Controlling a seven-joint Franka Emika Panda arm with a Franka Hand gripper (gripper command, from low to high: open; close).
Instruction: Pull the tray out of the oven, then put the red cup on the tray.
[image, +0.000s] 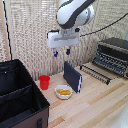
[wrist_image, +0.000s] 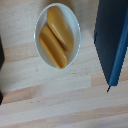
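The red cup (image: 44, 82) stands upright on the wooden table, to the exterior view's left of the white bowl. The oven (image: 114, 54) sits at the exterior view's right, and the dark barred tray (image: 94, 72) sticks out from its front, low over the table. My gripper (image: 61, 52) hangs high above the table, open, its blue fingertips apart and empty. It is above the bowl and the blue panel, well above the cup and to its right in the exterior view. The wrist view shows neither the cup, the oven, the tray nor my fingers.
A white bowl (image: 63, 92) (wrist_image: 57, 35) holds yellow pieces. An upright dark-blue flat panel (image: 72, 76) (wrist_image: 112, 40) stands between bowl and tray. A large black fabric case (image: 17, 97) fills the exterior view's left. A reed screen backs the table.
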